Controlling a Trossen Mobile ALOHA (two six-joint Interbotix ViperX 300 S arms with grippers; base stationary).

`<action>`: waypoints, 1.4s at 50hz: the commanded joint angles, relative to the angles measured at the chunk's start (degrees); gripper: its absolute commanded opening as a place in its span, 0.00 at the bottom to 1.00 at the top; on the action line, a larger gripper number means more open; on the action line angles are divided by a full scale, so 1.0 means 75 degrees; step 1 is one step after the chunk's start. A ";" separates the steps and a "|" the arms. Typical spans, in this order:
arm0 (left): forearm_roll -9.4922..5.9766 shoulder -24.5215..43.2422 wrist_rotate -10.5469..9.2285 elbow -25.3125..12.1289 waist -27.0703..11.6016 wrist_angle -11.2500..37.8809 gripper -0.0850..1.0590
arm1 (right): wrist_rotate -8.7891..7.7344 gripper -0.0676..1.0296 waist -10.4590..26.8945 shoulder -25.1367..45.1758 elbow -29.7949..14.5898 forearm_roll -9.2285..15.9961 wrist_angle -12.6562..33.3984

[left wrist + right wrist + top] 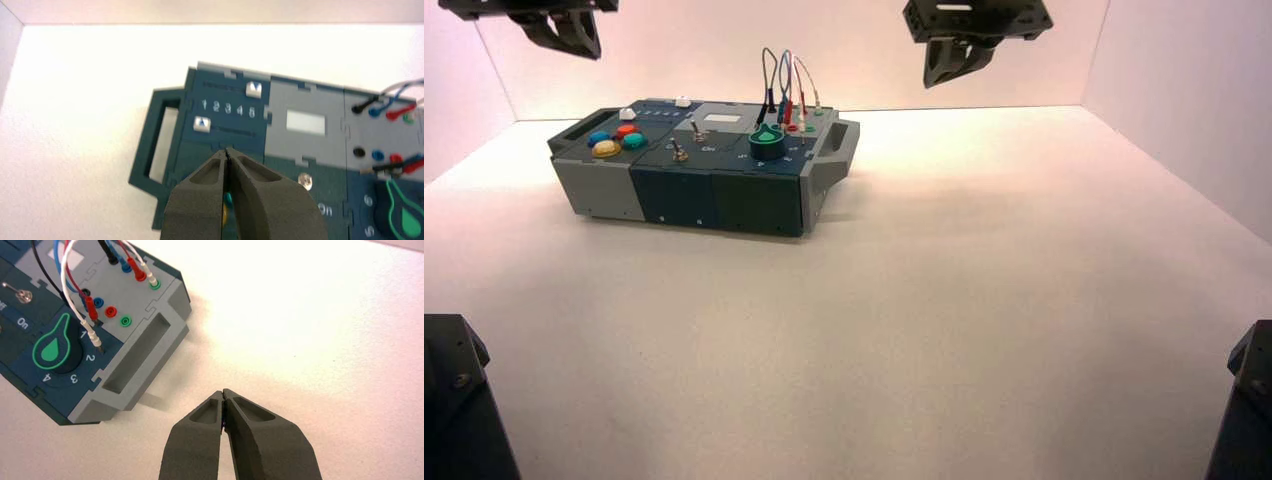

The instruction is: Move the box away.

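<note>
both jaws are sitting clenched, empty: left gripper (227, 152) hovering over the box (704, 165), right gripper (222, 394) beside its grey handle (135, 362). box is sitting far-left on the table (984, 300), ungrasped; move looks not begun.

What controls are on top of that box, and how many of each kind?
Round buttons (blue, red, yellow, teal): 4
Toggle switches: 2
White sliders: 2
Green dial: 1
Total on the box: 9
</note>
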 commanded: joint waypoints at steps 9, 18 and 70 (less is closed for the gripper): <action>0.0012 -0.0645 0.0105 0.0352 -0.0082 -0.0727 0.05 | -0.0023 0.04 -0.0281 -0.0844 0.0375 -0.0023 -0.0457; 0.0035 -0.0516 0.0199 0.0363 -0.0070 -0.0738 0.05 | -0.0047 0.04 -0.0375 -0.0867 0.0715 -0.0176 -0.0855; -0.0023 0.0164 0.0152 0.0668 -0.0516 -0.1711 0.05 | 0.0082 0.04 -0.0363 -0.0797 0.1348 -0.0176 -0.2473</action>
